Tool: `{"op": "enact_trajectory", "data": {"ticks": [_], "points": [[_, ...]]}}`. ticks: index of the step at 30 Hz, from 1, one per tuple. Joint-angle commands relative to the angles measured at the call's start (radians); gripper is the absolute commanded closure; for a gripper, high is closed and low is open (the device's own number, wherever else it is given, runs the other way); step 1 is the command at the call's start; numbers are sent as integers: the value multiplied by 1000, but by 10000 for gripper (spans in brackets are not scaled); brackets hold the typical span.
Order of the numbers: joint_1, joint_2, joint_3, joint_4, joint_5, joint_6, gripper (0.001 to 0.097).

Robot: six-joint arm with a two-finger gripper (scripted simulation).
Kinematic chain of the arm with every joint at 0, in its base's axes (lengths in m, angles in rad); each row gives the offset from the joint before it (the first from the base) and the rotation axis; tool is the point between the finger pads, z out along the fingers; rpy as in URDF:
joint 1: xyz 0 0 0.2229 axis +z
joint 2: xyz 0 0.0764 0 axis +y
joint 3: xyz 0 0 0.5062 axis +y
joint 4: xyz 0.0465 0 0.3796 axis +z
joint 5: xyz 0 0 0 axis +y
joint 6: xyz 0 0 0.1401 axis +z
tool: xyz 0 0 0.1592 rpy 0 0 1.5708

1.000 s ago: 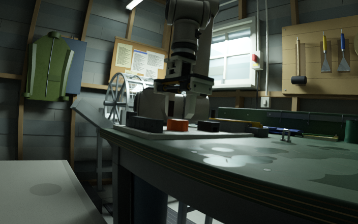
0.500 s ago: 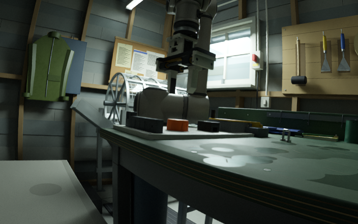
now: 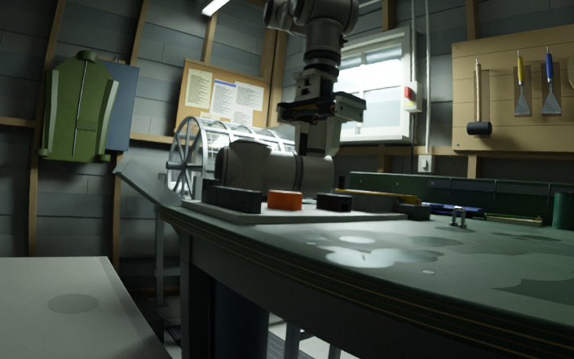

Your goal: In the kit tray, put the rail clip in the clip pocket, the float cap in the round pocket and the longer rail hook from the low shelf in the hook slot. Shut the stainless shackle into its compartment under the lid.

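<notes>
My gripper (image 3: 317, 149) hangs above the far side of the kit tray (image 3: 292, 213), well clear of the parts on it. On the tray sit a long dark block (image 3: 233, 198) at the left, the orange float cap (image 3: 285, 200) in the middle and a small dark block (image 3: 334, 202) at the right. The stainless shackle (image 3: 458, 216) stands upright on the bench to the right of the tray. A yellow rail hook (image 3: 381, 195) lies behind the tray, and a second long piece (image 3: 513, 219) lies further right. The gripper is open and holds nothing.
The bench's near edge (image 3: 381, 296) runs diagonally below the tray. The arm's grey base link (image 3: 275, 166) lies behind the tray, with a wire drum (image 3: 199, 154) behind it. A green rail (image 3: 461, 186) borders the back, and a green cylinder (image 3: 563, 210) stands at far right.
</notes>
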Motion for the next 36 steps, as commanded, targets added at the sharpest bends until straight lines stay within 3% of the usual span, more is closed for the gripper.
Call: {"op": "enact_trajectory", "data": {"ticks": [1,9,15,36], "points": [[33,-11,8,0,1,30,238],[271,-53,48,0,4,269,238],[312,-55,50,-1,4,312,238],[316,-57,51,0,4,315,658]]}}
